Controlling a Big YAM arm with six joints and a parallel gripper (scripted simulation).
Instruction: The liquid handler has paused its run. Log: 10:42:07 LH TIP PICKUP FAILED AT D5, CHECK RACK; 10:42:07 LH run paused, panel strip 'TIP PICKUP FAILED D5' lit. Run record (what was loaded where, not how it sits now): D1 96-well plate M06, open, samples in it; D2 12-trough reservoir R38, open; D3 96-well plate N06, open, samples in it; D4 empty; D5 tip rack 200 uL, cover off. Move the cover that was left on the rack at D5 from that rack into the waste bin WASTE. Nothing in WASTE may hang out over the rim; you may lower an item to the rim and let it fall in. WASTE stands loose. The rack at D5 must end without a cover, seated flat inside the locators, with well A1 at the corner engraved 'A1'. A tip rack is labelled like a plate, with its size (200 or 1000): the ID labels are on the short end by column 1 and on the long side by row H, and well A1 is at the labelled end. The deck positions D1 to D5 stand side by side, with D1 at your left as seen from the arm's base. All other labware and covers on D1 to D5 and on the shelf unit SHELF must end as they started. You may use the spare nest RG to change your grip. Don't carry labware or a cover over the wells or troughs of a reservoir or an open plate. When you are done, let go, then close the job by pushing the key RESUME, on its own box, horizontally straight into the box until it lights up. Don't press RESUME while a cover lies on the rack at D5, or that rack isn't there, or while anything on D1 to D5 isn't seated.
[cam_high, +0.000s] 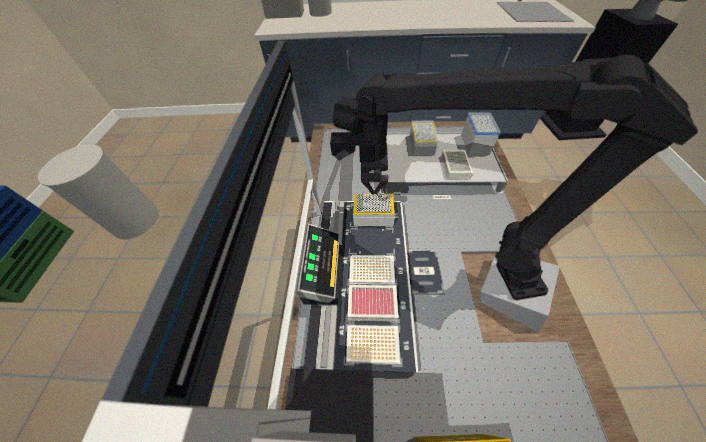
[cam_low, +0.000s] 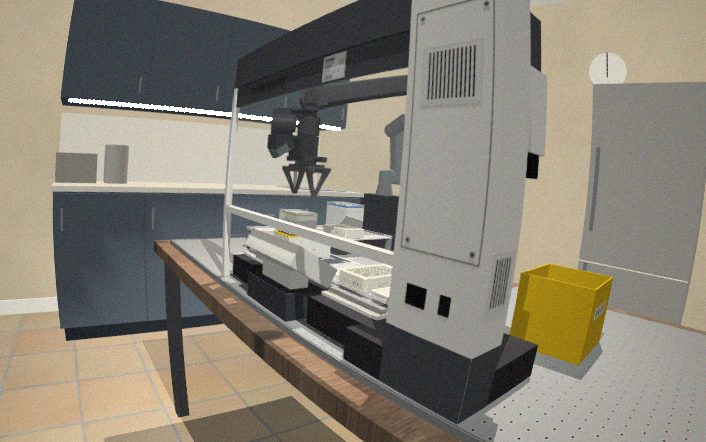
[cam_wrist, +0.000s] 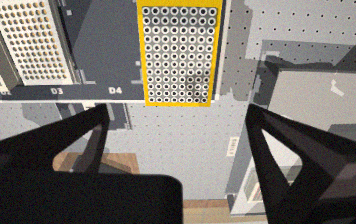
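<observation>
From where I stand, the big white machine housing (cam_low: 458, 171) blocks most of the deck, and only some of the pale labware peeks out past it. I cannot tell whether a clear cover lies on the yellow tip rack (cam_high: 373, 204): the holes show plainly from above and no lid edge stands out. The deck labels D3 and D4 are readable in the wrist view.

The gripper (cam_high: 376, 183) hangs high over the far edge of that rack, fingers spread wide with nothing between them. In the wrist view the rack (cam_wrist: 180, 52) sits just ahead of the fingertips, its near end cut off by nothing but its far end running out of the frame.

Beyond the rack toward the arm's left come an open slot, then a pale plate (cam_high: 372, 269), a red tray (cam_high: 372, 301) and another pale plate (cam_high: 373, 344). The yellow bin (cam_low: 562, 312) stands well apart from the gripper, on the far side of the housing; its inside is hidden.
</observation>
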